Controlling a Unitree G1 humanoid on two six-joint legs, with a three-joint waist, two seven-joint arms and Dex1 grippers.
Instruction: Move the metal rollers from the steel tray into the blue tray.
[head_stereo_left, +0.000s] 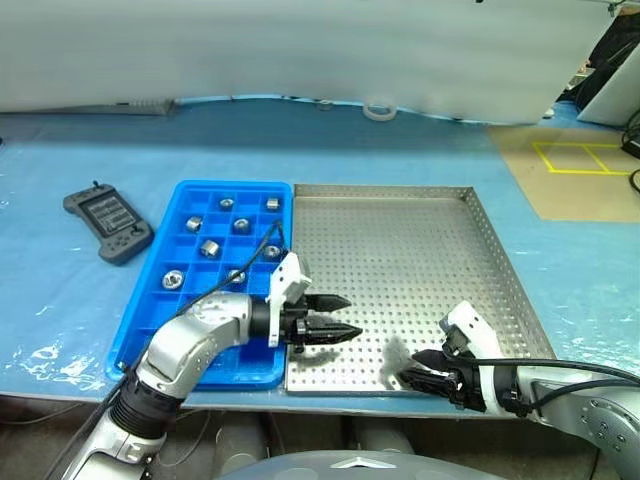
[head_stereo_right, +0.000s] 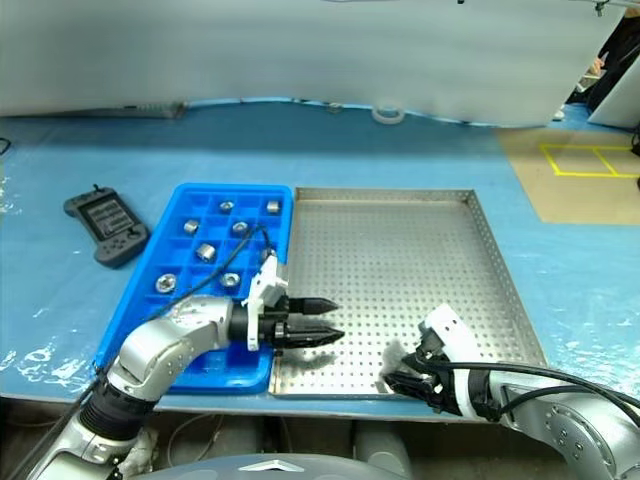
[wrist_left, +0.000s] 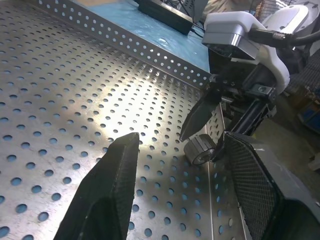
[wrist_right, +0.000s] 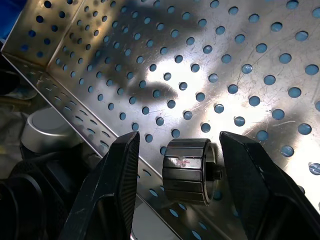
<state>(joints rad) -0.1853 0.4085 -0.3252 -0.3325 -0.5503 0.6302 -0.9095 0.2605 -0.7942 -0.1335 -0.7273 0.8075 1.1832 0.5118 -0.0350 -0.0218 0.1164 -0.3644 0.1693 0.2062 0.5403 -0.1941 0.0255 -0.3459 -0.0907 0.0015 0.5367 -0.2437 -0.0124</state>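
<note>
The steel tray (head_stereo_left: 400, 250) lies right of the blue tray (head_stereo_left: 183, 196), rims touching. Several metal rollers (head_stereo_left: 210, 247) sit in the blue tray's compartments. One more roller (wrist_right: 187, 170) lies on its side on the steel tray's perforated floor by the near rim. My right gripper (wrist_right: 180, 139) is open and straddles it, with a gap on each side. The left wrist view shows the same roller (wrist_left: 200, 150) beside a right fingertip (wrist_left: 197, 115). My left gripper (head_stereo_left: 338, 320) hovers open and empty over the steel tray's near left part, pointing right.
A dark grey handheld controller (head_stereo_left: 108, 225) lies on the blue table cover left of the blue tray. A tape roll (head_stereo_left: 378, 108) sits at the far edge. A brown patch with yellow markings (head_stereo_left: 580, 160) is at the far right.
</note>
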